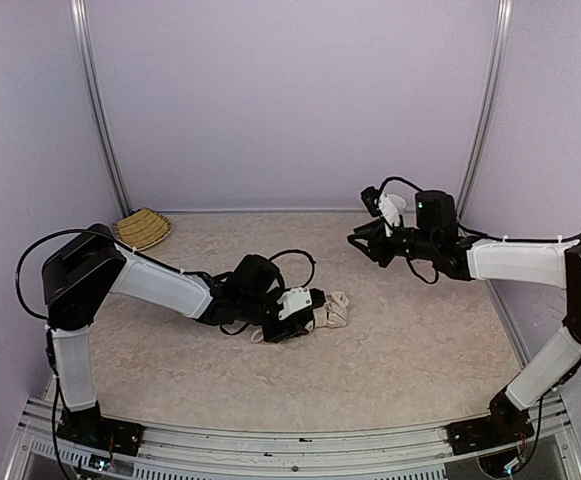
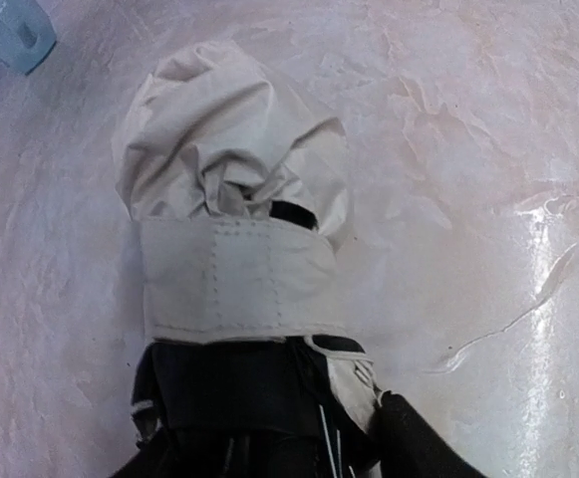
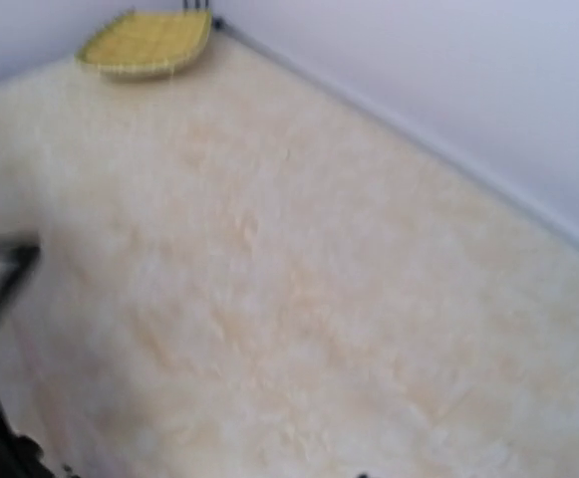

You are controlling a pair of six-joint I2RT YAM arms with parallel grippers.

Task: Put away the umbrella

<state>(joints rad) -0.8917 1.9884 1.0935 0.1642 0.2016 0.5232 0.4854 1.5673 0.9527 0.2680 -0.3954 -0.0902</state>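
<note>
The umbrella point(image 1: 336, 312) lies folded on the table, a cream crinkled bundle with its strap wrapped round it. In the left wrist view it point(image 2: 231, 189) fills the middle, with the strap band across it. My left gripper point(image 1: 308, 310) lies low on the table and is open around the umbrella's near end; its dark jaws point(image 2: 269, 408) cover that end. The shaft and handle are hidden. My right gripper point(image 1: 366, 240) hangs in the air to the right of and beyond the umbrella, open and empty. Its fingers do not show in the right wrist view.
A woven straw basket point(image 1: 142, 229) sits in the far left corner by the wall; it also shows in the right wrist view point(image 3: 149, 42). A small light blue object point(image 2: 12, 32) shows at the top left of the left wrist view. Walls close the table at the back and sides.
</note>
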